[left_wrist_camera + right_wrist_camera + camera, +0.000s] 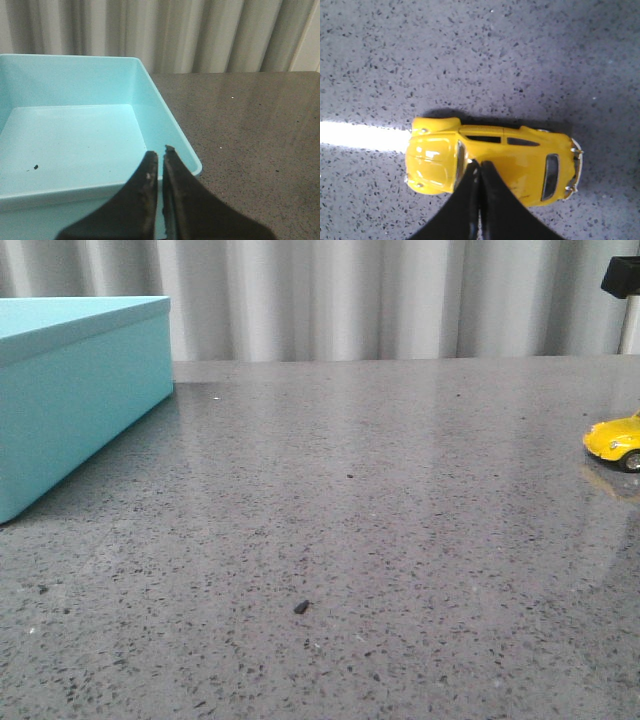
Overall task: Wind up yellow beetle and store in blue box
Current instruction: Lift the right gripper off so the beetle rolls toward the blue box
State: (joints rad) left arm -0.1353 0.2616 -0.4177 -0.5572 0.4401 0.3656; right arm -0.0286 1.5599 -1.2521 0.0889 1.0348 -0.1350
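right gripper [479, 167] pressed closed, hovering over yellow beetle [492, 160] | beetle directly beneath tips, long axis crosswise to fingers | left gripper [161, 159] closed over blue box [165, 120], farther off

Both grippers, left [161, 161] and right [480, 170], show tapered, seemingly matte-black jaws.

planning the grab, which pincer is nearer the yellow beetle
Right. The right pincer hangs directly above the yellow beetle, jaws together. The left pincer is over the blue box, with no beetle in its view.

speckled grey table [380, 500]: blue box [70, 400], yellow beetle [615, 439]
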